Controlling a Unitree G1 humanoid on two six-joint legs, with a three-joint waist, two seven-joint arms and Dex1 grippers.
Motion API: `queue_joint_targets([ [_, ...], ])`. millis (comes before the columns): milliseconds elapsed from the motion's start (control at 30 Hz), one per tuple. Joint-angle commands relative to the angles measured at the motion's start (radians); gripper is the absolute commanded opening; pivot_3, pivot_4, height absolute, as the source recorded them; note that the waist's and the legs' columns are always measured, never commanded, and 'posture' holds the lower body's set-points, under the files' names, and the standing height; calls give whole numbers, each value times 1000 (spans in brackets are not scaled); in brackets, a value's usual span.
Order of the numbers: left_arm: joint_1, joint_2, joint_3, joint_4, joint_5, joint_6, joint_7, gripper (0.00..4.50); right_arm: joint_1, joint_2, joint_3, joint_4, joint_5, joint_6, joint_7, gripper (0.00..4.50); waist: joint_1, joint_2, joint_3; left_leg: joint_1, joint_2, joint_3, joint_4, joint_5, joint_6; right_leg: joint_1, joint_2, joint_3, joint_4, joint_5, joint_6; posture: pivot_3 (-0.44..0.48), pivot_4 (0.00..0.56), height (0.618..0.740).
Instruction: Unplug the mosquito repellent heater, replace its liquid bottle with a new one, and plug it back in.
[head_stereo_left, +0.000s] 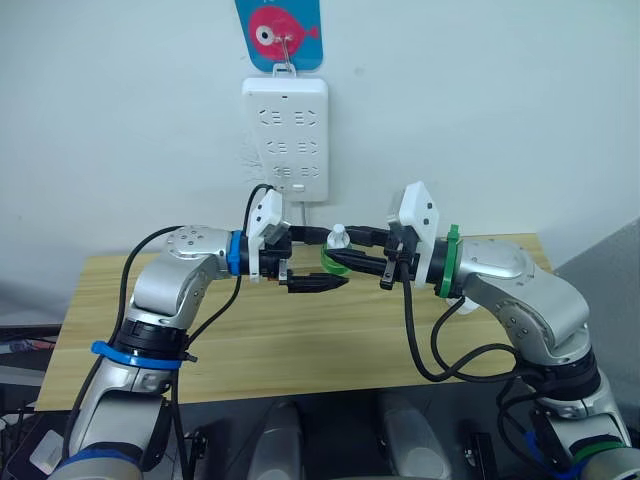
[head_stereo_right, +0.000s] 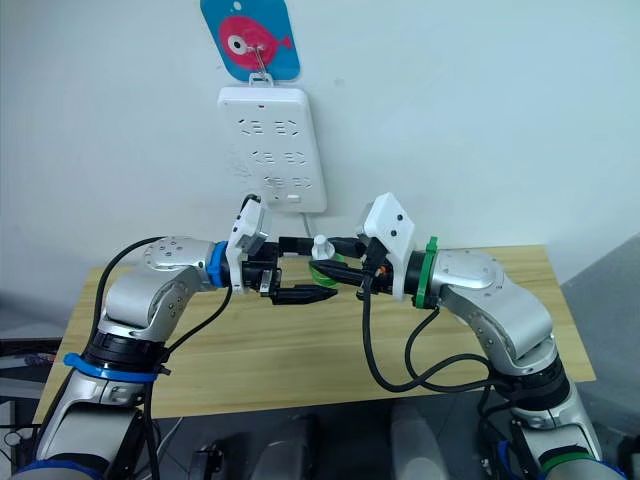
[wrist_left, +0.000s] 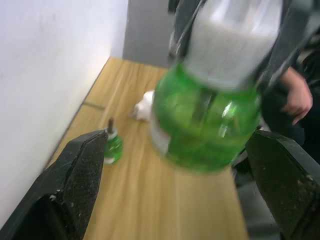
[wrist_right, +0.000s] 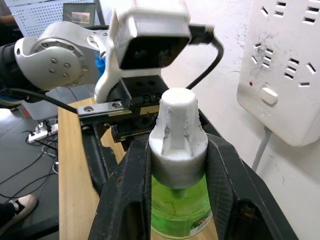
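Bottle swap is the step in hand, as far as I can judge. Right gripper (wrist_right: 175, 200) has its two black fingers (wrist_right: 127, 200) pinched on a green liquid bottle (wrist_right: 177, 200) with a white cap (wrist_right: 177, 130), gripping it by that cap and holding it up in the air over the desk (head_stereo_left: 300, 340). Left gripper (wrist_left: 175, 185) sits right across from it with fingers (wrist_left: 75, 180) spread wide, the bottle hanging between them but touching neither, so that hand has hold of nothing.

Beyond the left fingers, down on the desk near the wall, there's a second small green bottle (wrist_left: 113, 145) with a bare wick, and just past it a small white rounded thing (wrist_left: 145, 106) that I'd guess is the mosquito repellent heater, though it's too blurry to be sure. White power strip (head_stereo_left: 285, 135) hangs on the wall behind both grippers.

Next move, I reckon: left fingers need to close on the cap or body so the right gripper can let go.
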Motion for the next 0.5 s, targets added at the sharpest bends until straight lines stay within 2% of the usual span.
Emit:
queue_joint_targets([
  [33,3,0,19,-64,-38,18,8,4500,0,2,-16,-45,22,-5,-6,1081,-1,1,-4,0,0,0,0,0,0,0,0,0,0,0,0,-127,177,734],
  [200,10,10,3,-55,-20,-5,-8,4500,-3,3,-14,-44,26,-3,-6,1081,-2,1,-6,1,0,0,0,0,0,0,0,0,1,0,0,-128,175,734],
  [300,12,12,0,-41,-8,-26,-12,3926,-5,3,-16,-44,30,-2,-7,1081,-2,1,-6,1,0,0,0,0,0,0,0,0,1,0,0,-128,174,734],
  [400,7,6,3,-28,-6,-32,-4,3160,-5,2,-17,-46,36,0,-5,1081,-2,1,-7,1,0,0,0,0,0,0,0,0,1,0,0,-128,174,734],
  [467,5,3,2,-24,-5,-38,-4,2493,-2,-2,-20,-50,48,6,1,1081,-2,1,-7,1,0,0,0,0,0,0,0,0,1,0,0,-129,175,734],
  [500,4,2,0,-24,-3,-43,-5,2345,-1,-2,-21,-50,53,7,3,1081,-2,1,-8,1,0,0,0,0,0,0,0,0,1,0,0,-129,175,734],
])
